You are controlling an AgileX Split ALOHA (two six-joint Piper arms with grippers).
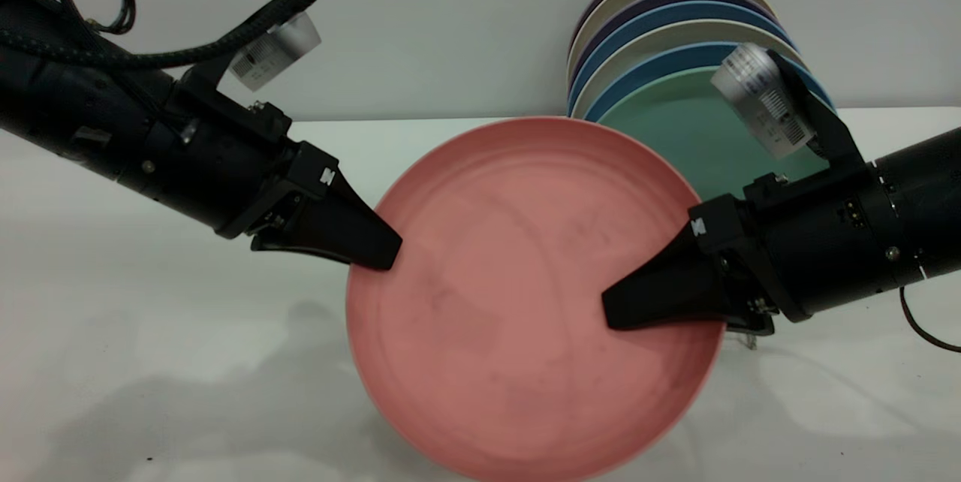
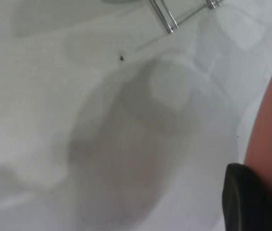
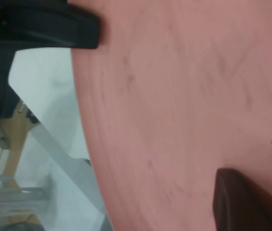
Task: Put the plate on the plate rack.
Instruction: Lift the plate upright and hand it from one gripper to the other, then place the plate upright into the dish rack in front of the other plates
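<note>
Gripping: the round, shallow salmon-pink plastic plate (image 1: 525, 294) is held up above the white table (image 1: 135, 317), tilted with its face toward the exterior camera, one gripper at each side.
Left gripper: the black left gripper (image 1: 375, 253) is starting to open at the plate's left rim; one black finger (image 2: 251, 199) is seen against the pink edge in the left wrist view.
Right gripper: the black right gripper (image 1: 612, 313) is closed on the plate's right side, its finger lying across the pink face.
Plate position: well in front of the stack of upright plates (image 1: 676, 39), partly covering the teal-green plate (image 1: 698, 129) at the stack's front.
Plate rack: two thin silver wire ends (image 2: 165, 17) are seen on the table in the left wrist view, apart from the plate.
Stack: blue, beige and dark plates are lined up behind the teal-green one.
</note>
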